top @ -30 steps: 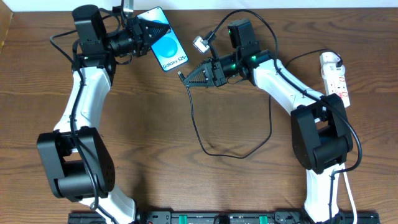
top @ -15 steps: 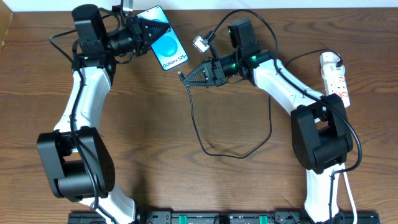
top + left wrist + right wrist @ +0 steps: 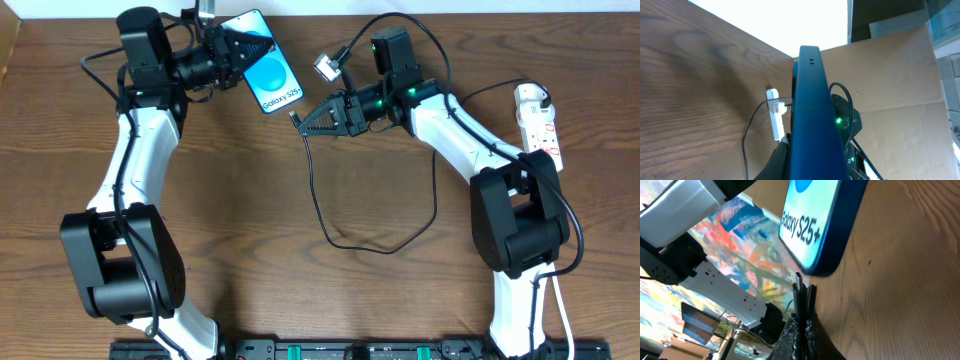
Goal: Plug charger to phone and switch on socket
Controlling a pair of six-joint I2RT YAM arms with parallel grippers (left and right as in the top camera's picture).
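Phone [image 3: 268, 72] near the far edge of the tabletop [image 3: 230, 200], left of its middle, bright blue screen facing up, "Galaxy S25+" legible toward its lower end. Gripped at the upper end by the left gripper [image 3: 240, 48], fingers clamped on it. From the left wrist, only the dark narrow edge of the phone [image 3: 812, 115], rising out from between those fingers. Lifted clear of the wood.

Near the phone's lower end, but apart from it: the small connector tip of the charger [image 3: 293, 118], pinched between the closed fingers of the right gripper [image 3: 303, 126] and aimed at the phone. From the right wrist, that tip [image 3: 798, 282] poking up out of the shut fingers, close under the phone's rounded bottom corner, not yet inserted.

Thin black cable trailing from the gripper toward the near edge, curling in a wide loop on the wood, then turning back toward the right edge. At its other end, a white plug [image 3: 530, 97] at the far end of the socket [image 3: 540, 128]. Socket lying lengthwise close to the right edge, in the far half, small red marks on its face.

Tabletop of dark brown wood with plain grain. Black rail [image 3: 330, 350] along the near edge, carrying both arm bases. Beyond the far edge, a pale strip. Beyond the right edge, a tall brown cardboard sheet [image 3: 890, 75] under bright white light. Beyond the left edge, a panel painted in reds, blues and yellows [image 3: 755, 245], with a lit monitor [image 3: 695, 322] low beside it.
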